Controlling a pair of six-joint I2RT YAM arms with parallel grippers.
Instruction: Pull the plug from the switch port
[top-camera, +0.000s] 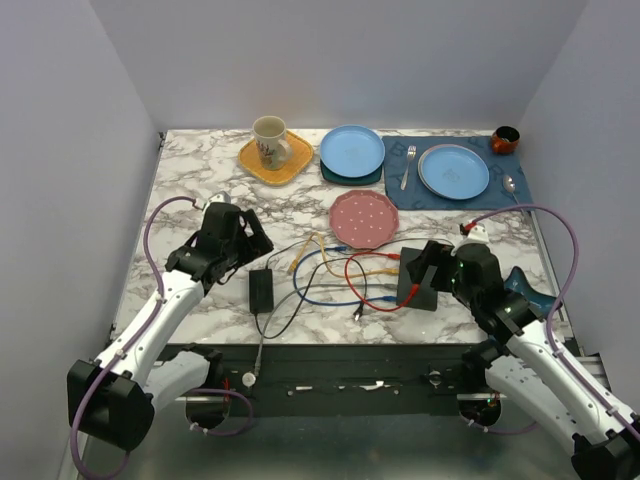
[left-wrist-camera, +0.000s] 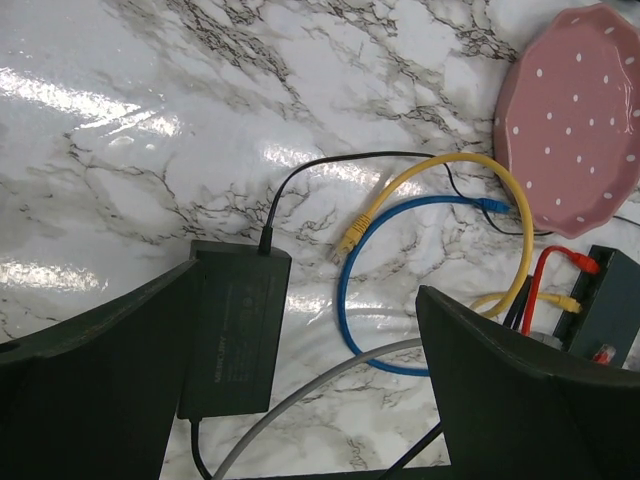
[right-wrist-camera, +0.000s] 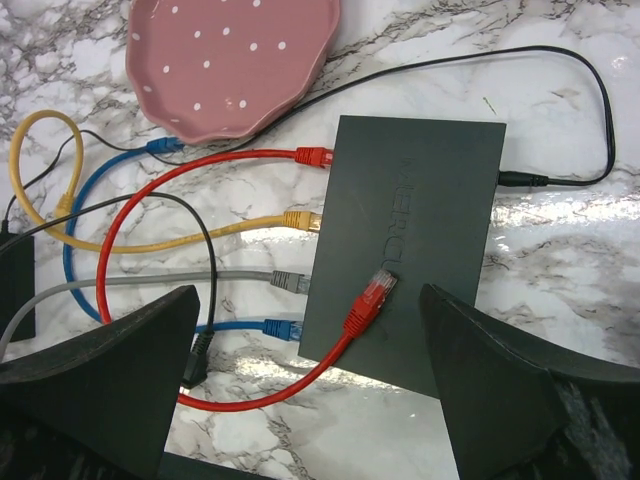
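The switch (right-wrist-camera: 410, 240) is a flat black box lying under my right gripper (right-wrist-camera: 300, 400), which is open and hovers over its near edge. Along the switch's left edge, a red plug (right-wrist-camera: 313, 156), a yellow plug (right-wrist-camera: 300, 221), a grey plug (right-wrist-camera: 290, 282) and a blue plug (right-wrist-camera: 283, 327) sit at the ports. The red cable's other plug (right-wrist-camera: 368, 305) lies loose on top of the switch, between my fingers. In the top view the right gripper (top-camera: 425, 265) covers only the back right part of the switch (top-camera: 418, 296). My left gripper (left-wrist-camera: 310, 400) is open and empty above the power brick (left-wrist-camera: 235, 330).
A pink dotted plate (top-camera: 363, 218) lies just behind the cable tangle. The power brick (top-camera: 262, 290) sits at front centre-left. A mug on a yellow plate (top-camera: 272, 155), blue plates (top-camera: 352, 150) and a blue placemat (top-camera: 455, 170) with cutlery line the back.
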